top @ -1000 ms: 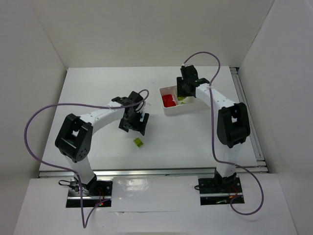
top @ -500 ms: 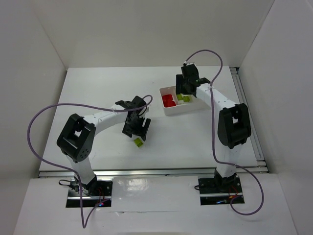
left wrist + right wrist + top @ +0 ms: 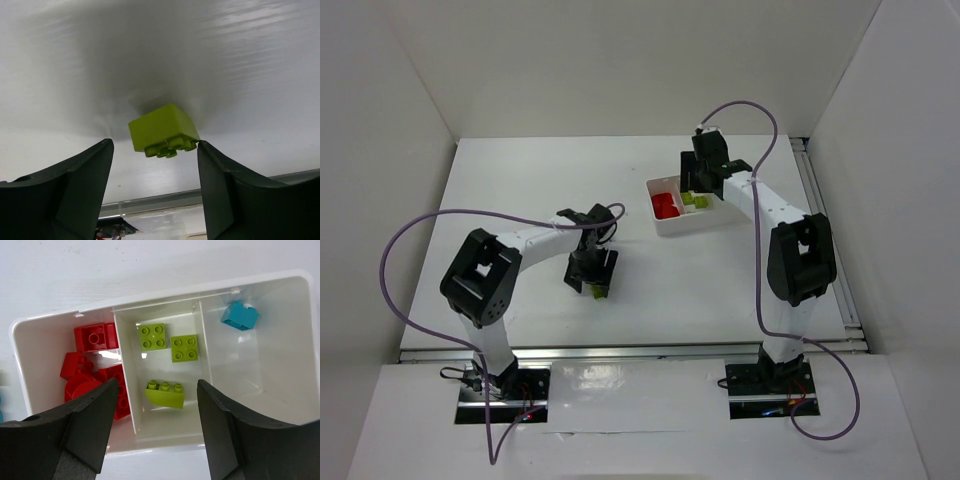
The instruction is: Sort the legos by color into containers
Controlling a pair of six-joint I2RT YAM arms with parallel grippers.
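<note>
Left gripper has dropped over the last loose lime brick on the table, jaws apart either side, unclamped. Right gripper, fingers spread and empty, hovers above tray. Grasp looks imminent.

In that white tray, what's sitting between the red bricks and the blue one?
Three lime green bricks, in the tray's middle compartment, walled off from both; the right wrist view shows it.

Left claw now lower; astride the lime brick (jaws apart)
</note>
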